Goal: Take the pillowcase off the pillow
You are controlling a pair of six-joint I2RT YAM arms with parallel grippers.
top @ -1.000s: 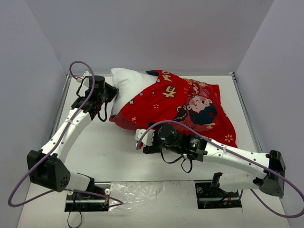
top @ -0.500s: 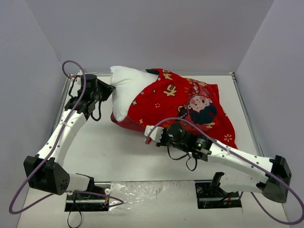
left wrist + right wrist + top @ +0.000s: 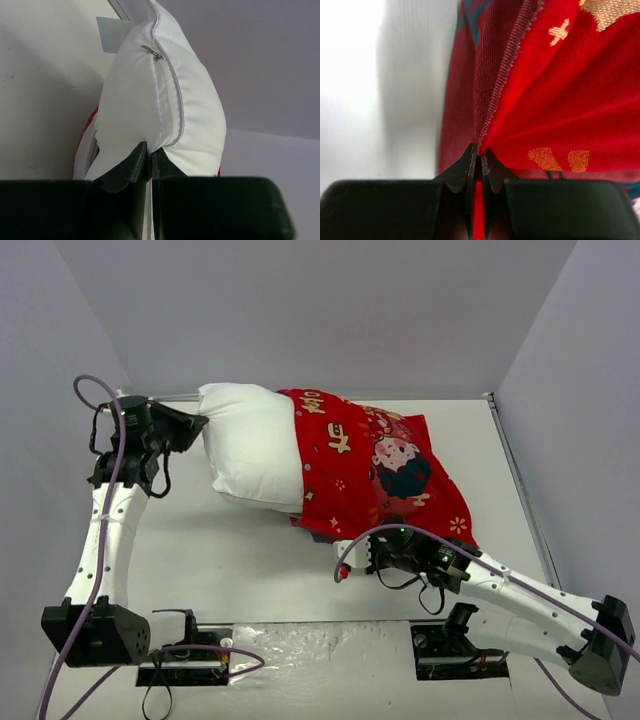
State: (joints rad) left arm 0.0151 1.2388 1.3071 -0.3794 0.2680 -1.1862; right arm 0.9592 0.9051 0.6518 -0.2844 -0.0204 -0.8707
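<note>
Pillow: A plump white pillow (image 3: 250, 450) lies across the far half of the bench (image 3: 230, 560). Its left part is bare and its right part is tucked inside the red cover.
Pillowcase: The bright red pillowcase (image 3: 350, 475) covers the right part of the pillow and runs from mid-bench toward the near right. Its open edge cuts across the white cushion. A cartoon child (image 3: 398, 462) and gold characters (image 3: 336, 436) face upward.
Left end effector: The left end effector (image 3: 198, 424) is at the far left, clamped onto the bare end of the pillow. In the wrist view its dark fingers (image 3: 131, 167) are pressed together on a fold of white cloth.
Zipper: A white zipper seam (image 3: 170, 85) runs up the pillow's end from the pinch point, and its small metal pull (image 3: 150, 51) is near the top.
Right end effector: The right end effector (image 3: 345, 564) sits low near the front of the bench, just below the pillowcase's near edge. It is closed tight on red fabric. In the wrist view, a stitched hem (image 3: 502, 75) and the duller, darker red inner side rise out from between its fingers (image 3: 462, 172).
Arms: The left arm reaches up the left side of the bench. The right arm lies low across the near right. The two grips are well apart, one at the pillow's bare end and one at the middle of the cover's near edge.
Setting: Pale grey walls (image 3: 320, 310) enclose the bench on three sides.
</note>
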